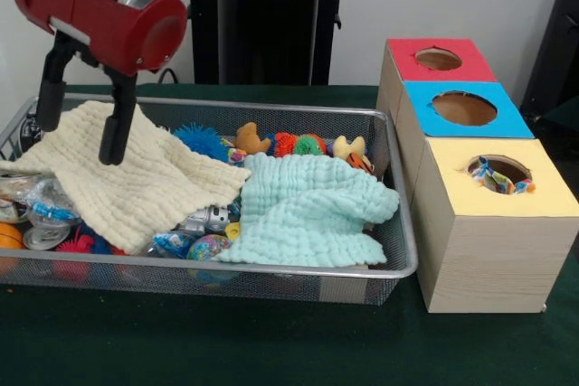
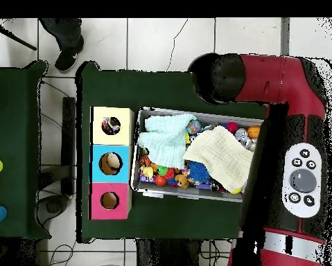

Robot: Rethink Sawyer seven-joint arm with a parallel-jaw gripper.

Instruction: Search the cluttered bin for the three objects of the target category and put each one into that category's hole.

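Cream cloth (image 1: pixel 127 178) lies over the left part of the wire bin (image 1: pixel 398 250), and a mint cloth (image 1: pixel 308 210) covers the right part, so most of the toys stay hidden under them. I judge this is why the gripper (image 1: pixel 81 124) hangs over the bin's left end: the cloth must be moved before anything can be searched. Its two dark fingers (image 1: pixel 118 128) are spread apart with nothing between them; one tip is just at the cream cloth, but I cannot tell if it touches.

Between the cloths, along the bin's far wall, a blue spiky ball (image 1: pixel 201 139), a brown figure (image 1: pixel 251 139) and orange-green toys (image 1: pixel 298 144) show. At the near wall some small plastic balls (image 1: pixel 208 246) peek out.

Beside the bin's right end stand three boxes with round holes: red (image 1: pixel 438 59), blue (image 1: pixel 463 108), yellow (image 1: pixel 499 173). The yellow hole already shows something patterned inside. Which category is the target I cannot tell, so its three objects may be in the bin.
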